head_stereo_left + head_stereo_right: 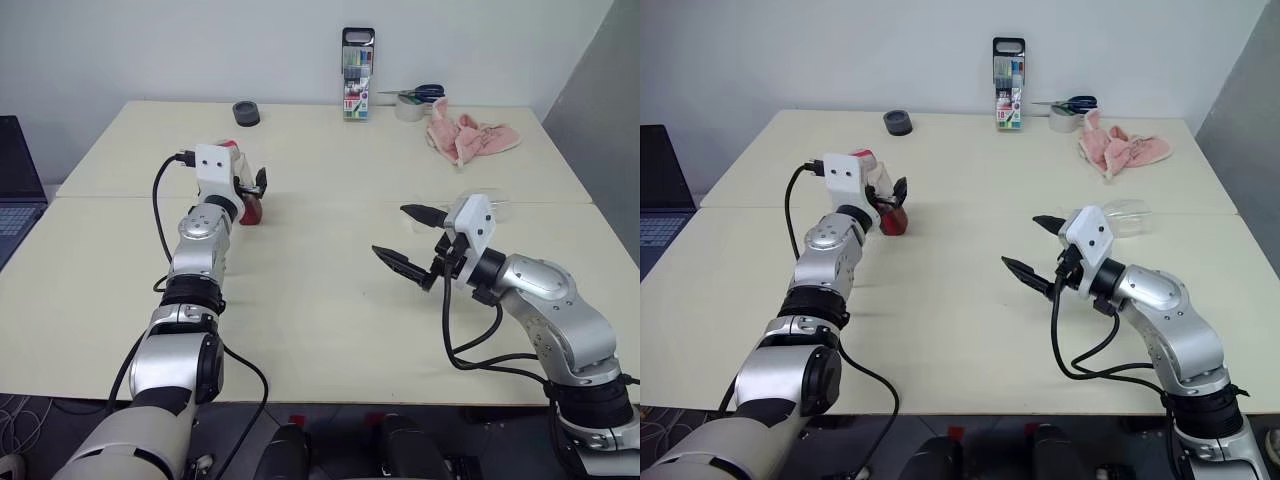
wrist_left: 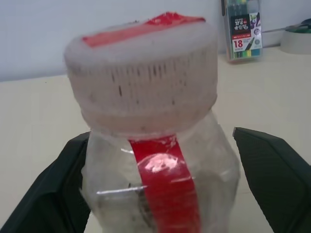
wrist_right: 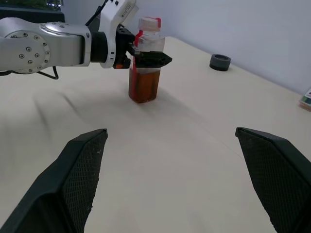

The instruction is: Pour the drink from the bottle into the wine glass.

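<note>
The bottle (image 3: 144,73) stands upright on the left side of the table (image 1: 320,300), clear plastic with a red label strip and a pale cap (image 2: 141,77). The reddish-brown drink (image 3: 143,87) fills its lower half. My left gripper (image 1: 252,188) reaches level around the bottle's shoulder and is open: one finger (image 2: 68,189) lies against the plastic while the other finger (image 2: 272,170) stands off it. My right gripper (image 1: 390,230) hangs wide open and empty over the table's right half, pointing toward the bottle. The wine glass (image 1: 1128,217) shows as a clear shape just behind my right hand, partly hidden.
At the table's far edge stand a marker case (image 1: 357,75), a small black ring (image 1: 246,113), a tape roll with scissors (image 1: 412,103) and a crumpled pink cloth (image 1: 470,135). A laptop (image 1: 15,190) sits beyond the left edge.
</note>
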{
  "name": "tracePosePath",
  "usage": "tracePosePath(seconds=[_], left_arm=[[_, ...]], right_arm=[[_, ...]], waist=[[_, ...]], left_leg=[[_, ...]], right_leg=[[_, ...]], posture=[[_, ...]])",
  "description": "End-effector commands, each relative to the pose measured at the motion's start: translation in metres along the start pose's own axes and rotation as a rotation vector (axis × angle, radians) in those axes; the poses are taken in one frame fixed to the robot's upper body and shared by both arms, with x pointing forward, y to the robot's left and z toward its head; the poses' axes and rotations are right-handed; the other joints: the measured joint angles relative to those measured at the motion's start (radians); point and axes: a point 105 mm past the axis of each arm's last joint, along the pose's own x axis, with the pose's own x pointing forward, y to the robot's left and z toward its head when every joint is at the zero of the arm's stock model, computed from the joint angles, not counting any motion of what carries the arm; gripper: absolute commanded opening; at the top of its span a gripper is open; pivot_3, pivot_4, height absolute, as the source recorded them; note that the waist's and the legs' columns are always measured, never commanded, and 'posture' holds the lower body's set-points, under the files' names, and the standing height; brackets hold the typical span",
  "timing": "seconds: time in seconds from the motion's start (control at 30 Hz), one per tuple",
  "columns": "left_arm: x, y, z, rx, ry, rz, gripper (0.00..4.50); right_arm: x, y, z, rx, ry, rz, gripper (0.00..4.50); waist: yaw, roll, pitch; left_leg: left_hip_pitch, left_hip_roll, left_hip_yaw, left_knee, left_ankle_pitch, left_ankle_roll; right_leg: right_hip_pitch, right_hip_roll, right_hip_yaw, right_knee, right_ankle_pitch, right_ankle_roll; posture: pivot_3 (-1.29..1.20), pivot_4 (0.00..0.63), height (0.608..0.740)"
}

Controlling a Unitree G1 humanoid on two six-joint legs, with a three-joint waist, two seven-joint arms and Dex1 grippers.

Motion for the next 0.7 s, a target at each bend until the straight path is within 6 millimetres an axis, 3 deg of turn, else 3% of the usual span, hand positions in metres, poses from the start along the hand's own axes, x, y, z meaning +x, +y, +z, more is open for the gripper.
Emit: tracePosePath(seconds=[0.03,0.2,0.37,0.53,0.7], left_arm=[[0.003,0.002,0.021,0.022,-0.068,-0.002,3.23],[0.002,0.004,0.023,0.018,-0.082,0.000,1.86],[0.000,0.003,0.024,0.022,-0.106,-0.016,1.81],[-0.005,-0.012,0.032,0.045,-0.162,-0.099,1.81],[-0.020,-0.064,0.037,-0.001,-0.167,-0.431,1.80]], right_arm=[[-0.001,-0.002,0.020,-0.037,-0.061,-0.013,4.50],[0.000,-0.003,0.022,-0.040,-0.069,-0.016,4.50],[0.000,-0.003,0.024,-0.059,-0.071,-0.020,4.50],[-0.003,-0.005,0.024,-0.078,-0.068,-0.036,4.50],[-0.016,-0.004,0.023,-0.050,-0.063,-0.066,4.50]], waist=[[0.000,0.000,0.000],[0.000,0.000,0.000],[0.000,0.000,0.000],[0.000,0.000,0.000],[0.001,0.000,0.000]], left_leg=[[0.000,0.000,0.000,0.000,0.000,0.000],[0.000,0.000,0.000,0.000,0.000,0.000],[0.000,0.000,0.000,0.000,0.000,0.000],[0.000,0.000,0.000,0.000,0.000,0.000],[-0.001,0.000,-0.001,0.000,0.000,0.000]], right_leg=[[0.000,0.000,0.000,0.000,0.000,0.000],[0.000,0.000,0.000,0.000,0.000,0.000],[0.000,0.000,0.000,0.000,0.000,0.000],[0.000,0.000,0.000,0.000,0.000,0.000],[0.000,0.000,0.000,0.000,0.000,0.000]], posture=[[0.00,0.150,0.740],[0.00,0.150,0.740],[0.00,0.150,0.740],[0.00,0.150,0.740],[0.00,0.150,0.740]])
